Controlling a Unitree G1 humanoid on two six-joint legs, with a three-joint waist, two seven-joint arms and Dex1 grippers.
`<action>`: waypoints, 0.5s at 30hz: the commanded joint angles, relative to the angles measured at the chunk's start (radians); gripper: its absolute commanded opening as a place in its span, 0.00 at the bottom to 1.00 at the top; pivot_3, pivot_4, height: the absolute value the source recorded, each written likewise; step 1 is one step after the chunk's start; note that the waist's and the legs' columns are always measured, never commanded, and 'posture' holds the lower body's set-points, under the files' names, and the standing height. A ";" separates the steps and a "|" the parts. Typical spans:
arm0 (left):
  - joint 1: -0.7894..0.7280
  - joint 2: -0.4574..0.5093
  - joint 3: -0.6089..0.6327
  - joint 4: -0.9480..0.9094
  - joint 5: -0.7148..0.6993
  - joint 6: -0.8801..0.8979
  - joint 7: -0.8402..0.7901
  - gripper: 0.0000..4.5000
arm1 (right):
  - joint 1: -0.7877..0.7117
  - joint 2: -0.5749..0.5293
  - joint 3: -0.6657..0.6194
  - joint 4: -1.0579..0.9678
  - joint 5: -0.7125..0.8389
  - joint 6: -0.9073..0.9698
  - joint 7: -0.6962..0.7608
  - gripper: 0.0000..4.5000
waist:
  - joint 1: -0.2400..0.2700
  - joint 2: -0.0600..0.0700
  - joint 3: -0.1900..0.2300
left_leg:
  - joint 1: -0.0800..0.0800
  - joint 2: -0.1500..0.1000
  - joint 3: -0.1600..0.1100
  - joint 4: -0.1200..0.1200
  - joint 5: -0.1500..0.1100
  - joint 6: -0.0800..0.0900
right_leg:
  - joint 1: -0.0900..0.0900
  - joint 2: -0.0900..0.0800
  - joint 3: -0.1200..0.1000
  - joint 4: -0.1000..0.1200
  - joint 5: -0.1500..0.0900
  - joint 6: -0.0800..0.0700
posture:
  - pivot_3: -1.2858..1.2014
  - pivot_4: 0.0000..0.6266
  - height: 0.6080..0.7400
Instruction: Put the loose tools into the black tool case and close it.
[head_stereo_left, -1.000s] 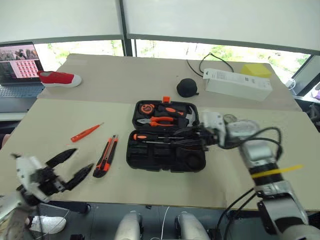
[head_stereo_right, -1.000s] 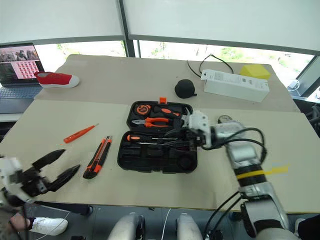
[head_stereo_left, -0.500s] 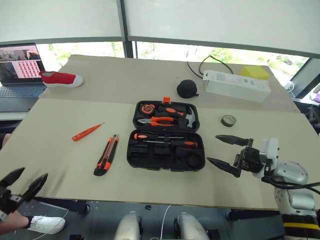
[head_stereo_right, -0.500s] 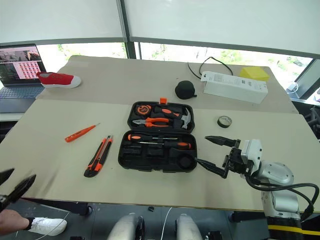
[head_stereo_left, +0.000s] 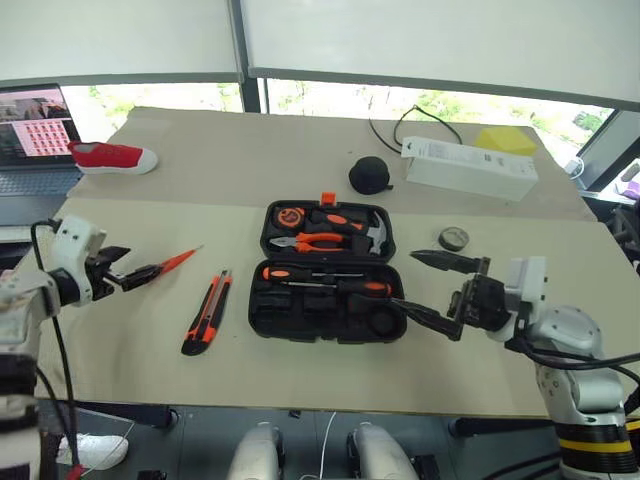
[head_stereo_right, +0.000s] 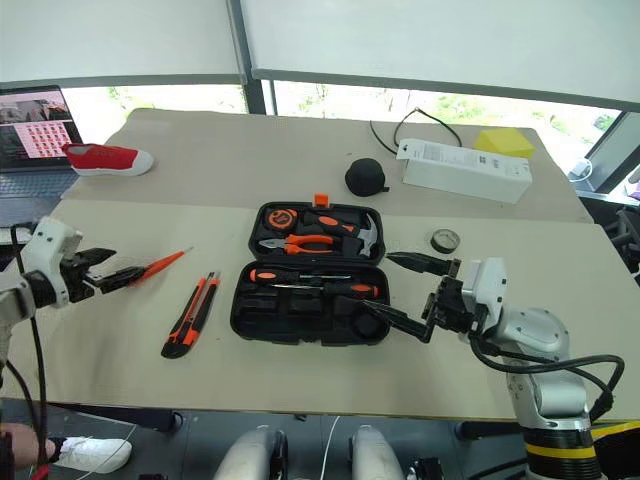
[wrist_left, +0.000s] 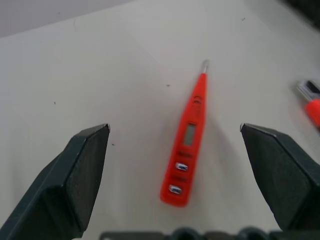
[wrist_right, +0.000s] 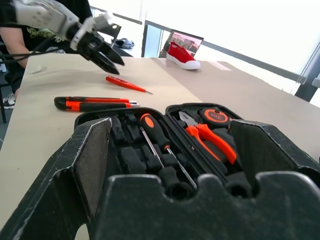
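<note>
The black tool case (head_stereo_left: 327, 300) lies open mid-table with pliers, a hammer and a tape measure in its far half. Two black-and-orange screwdrivers (head_stereo_left: 325, 280) rest in its near half. The thin orange tester screwdriver (wrist_left: 187, 140) lies on the table between the tips of my open left gripper (head_stereo_left: 125, 272), untouched. To the case's left lies the orange-black utility knife (head_stereo_left: 208, 313). A small dark tape roll (head_stereo_left: 454, 238) sits right of the case. My right gripper (head_stereo_left: 408, 282) hovers open and empty by the case's right edge.
A red shoe (head_stereo_left: 112, 158) and a laptop (head_stereo_left: 35, 130) are at the far left. Behind the case sit a round black pouch (head_stereo_left: 370, 175), a long white box (head_stereo_left: 468, 168) with a cable, and a yellow block (head_stereo_left: 508, 140). The table's front edge runs close below the case.
My left arm has swung over from the table's front edge to the tester screwdriver. My right gripper has drawn back from over the case and opened.
</note>
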 joint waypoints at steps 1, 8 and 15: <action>-0.103 -0.039 -0.064 0.168 0.076 -0.087 -0.062 1.00 | 0.013 -0.011 -0.019 -0.056 0.029 0.016 -0.026 0.97 | 0.003 0.000 0.000 | 0.000 0.000 0.000 0.000 0.000 0.000 | 0.000 0.000 0.000 0.000 0.000 0.000 | 0.52 0.24 1.00; -0.187 -0.084 -0.095 0.336 0.133 -0.155 -0.128 0.69 | 0.062 -0.023 -0.037 -0.103 0.029 0.025 -0.058 1.00 | 0.005 -0.001 0.000 | 0.000 -0.001 0.000 0.000 0.000 0.000 | 0.000 -0.001 0.000 0.000 0.000 0.001 | 0.52 0.24 1.00; -0.173 -0.094 -0.042 0.339 0.097 -0.278 -0.202 0.14 | 0.107 -0.034 -0.048 -0.124 0.032 0.015 -0.064 1.00 | 0.010 -0.001 0.000 | 0.000 -0.001 -0.001 0.000 0.000 0.000 | 0.001 -0.001 0.000 0.000 0.000 0.001 | 0.52 0.24 1.00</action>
